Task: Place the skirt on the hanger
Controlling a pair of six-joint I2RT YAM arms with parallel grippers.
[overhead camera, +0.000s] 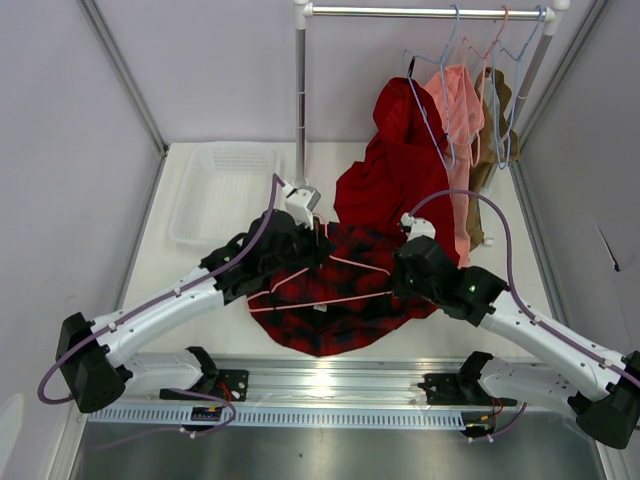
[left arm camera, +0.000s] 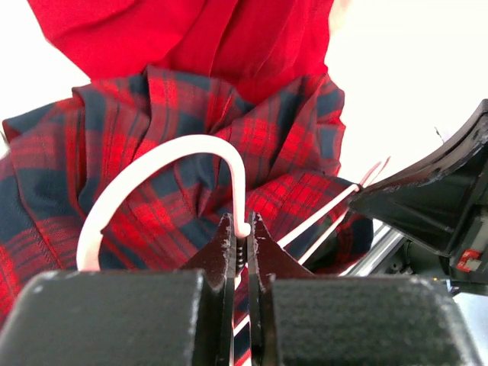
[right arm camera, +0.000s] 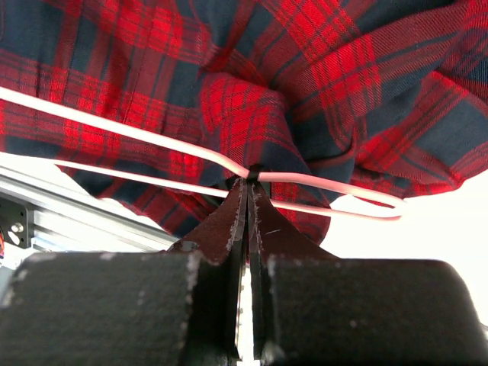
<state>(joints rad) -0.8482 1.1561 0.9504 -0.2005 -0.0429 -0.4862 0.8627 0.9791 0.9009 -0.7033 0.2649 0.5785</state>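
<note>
The red and navy plaid skirt (overhead camera: pixel 340 325) lies bunched on the table between my two arms. The pink wire hanger (overhead camera: pixel 340 299) lies across it. My left gripper (overhead camera: pixel 318 245) is shut on the hanger's neck just below the hook. In the left wrist view the pale hook (left arm camera: pixel 152 164) curves over the skirt (left arm camera: pixel 152 114) above the gripper (left arm camera: pixel 244 229). My right gripper (overhead camera: pixel 400 270) is at the skirt's right side. In the right wrist view it (right arm camera: pixel 248 179) is shut on the hanger wire (right arm camera: pixel 137 133) near the hanger's right end, over the skirt.
A plain red garment (overhead camera: pixel 395 160) hangs just behind the skirt. A salmon garment (overhead camera: pixel 460 110), a brown one (overhead camera: pixel 495 100) and light blue hangers (overhead camera: pixel 440 110) hang on the rack. The rack pole (overhead camera: pixel 300 100) stands behind. A white basket (overhead camera: pixel 225 190) sits back left. A metal rail (overhead camera: pixel 330 375) runs along the front.
</note>
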